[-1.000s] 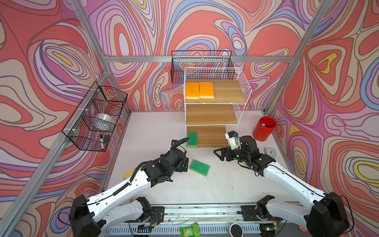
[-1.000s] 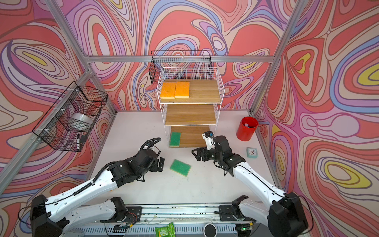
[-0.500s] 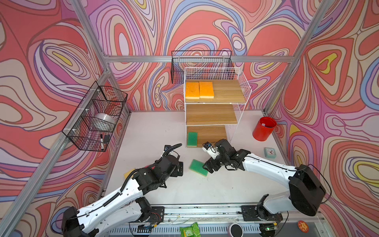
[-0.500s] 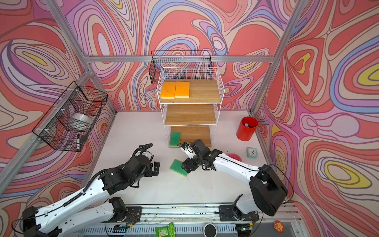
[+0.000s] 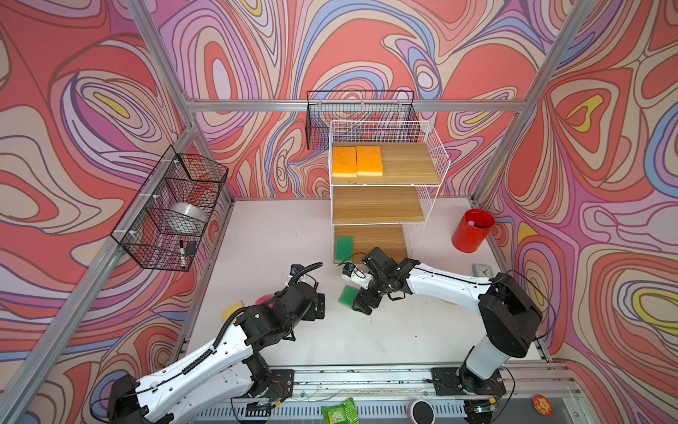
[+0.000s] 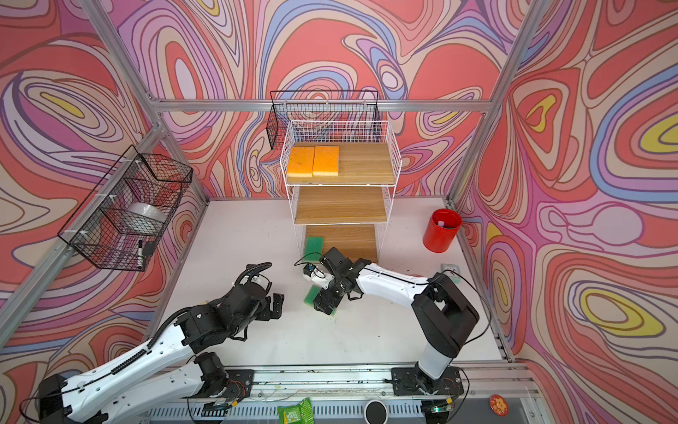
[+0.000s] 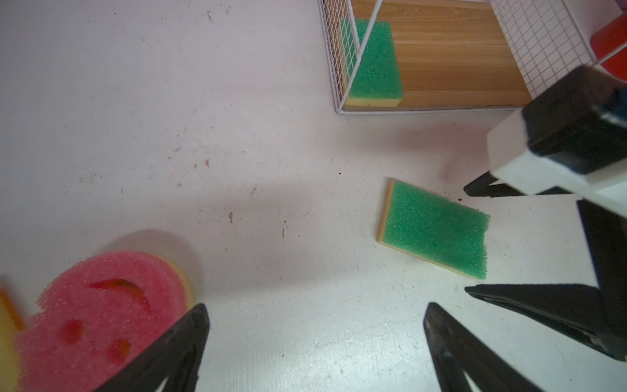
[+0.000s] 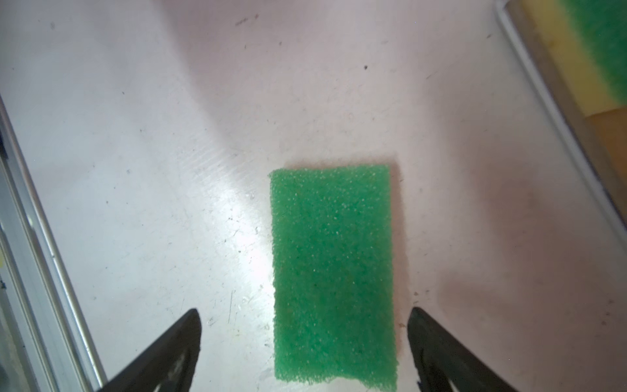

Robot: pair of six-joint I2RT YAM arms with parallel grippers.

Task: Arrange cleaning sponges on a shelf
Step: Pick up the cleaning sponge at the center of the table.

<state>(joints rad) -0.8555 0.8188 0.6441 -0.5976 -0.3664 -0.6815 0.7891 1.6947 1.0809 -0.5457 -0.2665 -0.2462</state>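
Observation:
A loose green-topped sponge (image 8: pixel 334 271) lies flat on the white table in front of the shelf (image 5: pixel 433 158). My right gripper (image 8: pixel 303 309) hangs open over it, one finger on each long side, neither touching. My left gripper (image 7: pixel 316 304) is open over bare table to the left of that sponge (image 7: pixel 436 229). A pink smiley sponge (image 7: pixel 101 322) lies beside its finger, and a yellow-faced one (image 5: pixel 232 310) sits further left. Two orange sponges (image 5: pixel 344 161) lie side by side on the top board. Another green sponge (image 5: pixel 343 247) rests at the left end of the bottom board.
A red cup (image 5: pixel 471 231) stands right of the shelf, with a small mint clock (image 5: pixel 481 271) in front of it. Black wire baskets hang on the left wall (image 5: pixel 172 213) and on the back wall behind the shelf (image 5: pixel 359 110).
My right arm has swung left from the shelf's front and come down over the loose green sponge. My left arm has moved only a little, staying to the left of that sponge.

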